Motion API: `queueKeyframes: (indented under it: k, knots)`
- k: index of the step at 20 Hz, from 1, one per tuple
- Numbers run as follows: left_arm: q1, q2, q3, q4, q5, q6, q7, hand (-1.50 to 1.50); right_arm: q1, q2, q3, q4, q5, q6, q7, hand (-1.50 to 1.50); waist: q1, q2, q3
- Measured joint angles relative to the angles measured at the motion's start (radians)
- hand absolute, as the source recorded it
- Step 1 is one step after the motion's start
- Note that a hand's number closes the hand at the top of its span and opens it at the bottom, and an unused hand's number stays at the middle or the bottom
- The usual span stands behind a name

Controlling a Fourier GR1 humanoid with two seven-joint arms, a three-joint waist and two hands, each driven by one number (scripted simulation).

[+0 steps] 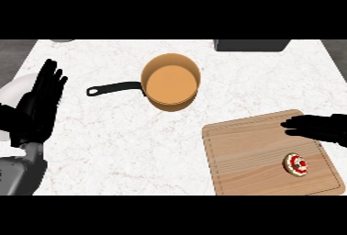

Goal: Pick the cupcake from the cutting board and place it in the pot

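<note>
A small cupcake (296, 164) with white icing and red bits sits near the right edge of the wooden cutting board (254, 153). Farther back stands an orange pot (170, 81) with a black handle pointing left. My right hand (318, 127) comes in from the right, open, fingers stretched left over the board's far right corner, a little behind the cupcake and apart from it. At the left edge my left hand (41, 103) rests open, fingers up, holding nothing.
A dark box-like object (251, 44) stands at the counter's far edge, right of the pot. A pale round object (62, 40) peeks in at the far left. The white marble counter (122, 137) stretches between pot and board.
</note>
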Motion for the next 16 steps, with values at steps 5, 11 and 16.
queueKeyframes:
  k: [5, 11, 16]
  knots:
    - [0.019, -0.001, 0.023, -0.044, -0.013, -0.012, 0.031, 0.0, 0.038, 0.013, -0.003, -0.001, 0.059, -0.021, -0.008, -1.5, -0.002, -0.001, 0.0]
    - [0.013, -0.044, 0.035, -0.012, -0.05, -0.03, 0.007, 0.0, 0.034, 0.089, -0.025, 0.03, 0.162, -0.018, 0.038, -1.5, -0.003, 0.0, 0.0]
    - [0.016, -0.063, 0.046, -0.033, -0.073, -0.04, 0.025, 0.0, 0.051, 0.16, -0.029, 0.079, 0.24, -0.04, 0.022, -1.5, -0.003, 0.0, 0.0]
